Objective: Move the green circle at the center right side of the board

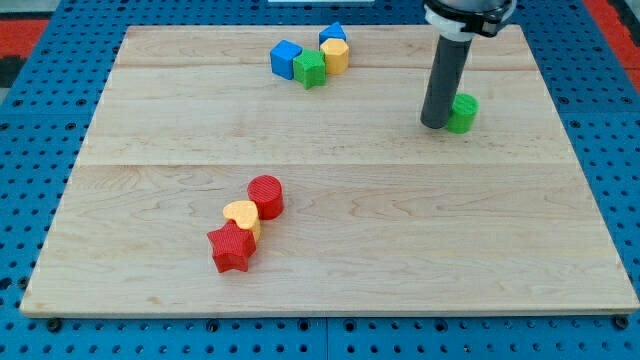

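Green circle [462,113] touches the view's right side of my tip [434,124], in the board's [330,260] upper right. Push it gently toward the view's bottom-right, keeping contact centred so it cannot slip sideways. No jaws exist here: the rod only touches, holding nothing.

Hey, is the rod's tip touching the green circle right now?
Touching, it seems: in the camera view my tip sits against the left side of the green circle, no board visible between them.
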You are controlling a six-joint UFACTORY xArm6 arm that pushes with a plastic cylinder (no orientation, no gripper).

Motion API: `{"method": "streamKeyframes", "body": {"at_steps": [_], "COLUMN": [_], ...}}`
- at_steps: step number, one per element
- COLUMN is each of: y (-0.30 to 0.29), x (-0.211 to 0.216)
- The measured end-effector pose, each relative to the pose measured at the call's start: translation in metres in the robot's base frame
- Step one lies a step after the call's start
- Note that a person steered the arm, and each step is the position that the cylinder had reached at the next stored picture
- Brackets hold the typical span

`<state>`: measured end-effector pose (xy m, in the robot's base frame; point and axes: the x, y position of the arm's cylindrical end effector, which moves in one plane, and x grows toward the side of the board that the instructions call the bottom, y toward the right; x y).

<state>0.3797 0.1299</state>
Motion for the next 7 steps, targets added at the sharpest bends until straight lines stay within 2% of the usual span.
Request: {"method": "streamKeyframes", "body": {"at_steps": [1, 2, 3, 4, 5, 6, 7], "y": [-0.018, 0.028, 0.040, 0.052, 0.045, -0.020, -0.153], "x": [-0.021, -0.028, -0.045, -0.037, 0.003, -0.027, -0.026]}}
